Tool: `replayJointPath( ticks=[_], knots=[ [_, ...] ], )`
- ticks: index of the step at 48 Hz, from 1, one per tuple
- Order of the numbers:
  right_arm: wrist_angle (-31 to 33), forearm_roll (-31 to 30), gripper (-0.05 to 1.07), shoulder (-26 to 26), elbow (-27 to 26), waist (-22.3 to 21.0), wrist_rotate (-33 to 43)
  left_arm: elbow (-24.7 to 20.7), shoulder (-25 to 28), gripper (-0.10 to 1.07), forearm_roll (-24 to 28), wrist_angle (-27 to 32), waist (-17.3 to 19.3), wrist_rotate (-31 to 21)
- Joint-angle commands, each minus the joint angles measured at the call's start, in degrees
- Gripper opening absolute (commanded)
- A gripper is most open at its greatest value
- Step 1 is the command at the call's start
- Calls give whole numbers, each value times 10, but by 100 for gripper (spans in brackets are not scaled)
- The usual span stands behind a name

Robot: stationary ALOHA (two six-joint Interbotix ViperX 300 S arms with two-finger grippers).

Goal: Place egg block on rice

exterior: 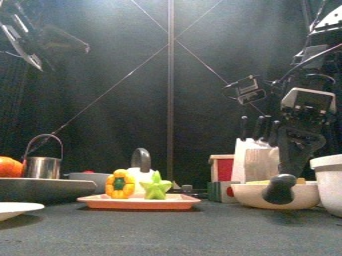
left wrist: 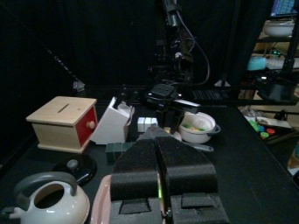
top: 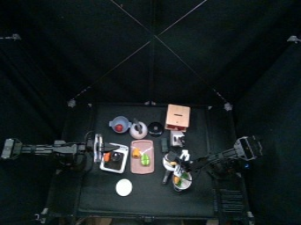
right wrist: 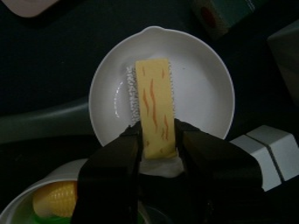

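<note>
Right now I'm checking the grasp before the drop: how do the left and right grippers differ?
The right gripper is clamped on the yellow egg block, while the left gripper holds nothing, its jaws closed together. The right gripper hangs over the white bowl of rice, while the left gripper rests back at its own side of the table. Both have two black jaws.

Egg block: one, yellow, counted in the right wrist view.
White bowl under it: one.
Kettle: one.
Wooden box: one.
Pink tray: one, on which two toy vegetables are counted.
Tools: two, left and right.
</note>
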Motion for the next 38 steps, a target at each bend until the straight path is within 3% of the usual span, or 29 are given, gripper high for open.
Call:
replayJointPath(
  ticks=[1, 10, 23, 38],
  knots=[
    [-2, 1, 63, -8, -5, -1, 1, -7, 2, 1, 0, -5, 1, 1],
    [-1, 1, 66, -8, -7, -2, 1, -7, 2, 1, 1, -4, 1, 1],
    [2, -1, 84, -8, -8, -1, 0, -7, 2, 1, 1, -4, 1, 1],
    [4, -4, 85, -19, -22, -3, -2, -7, 2, 1, 1, -4, 1, 1]
  ],
)
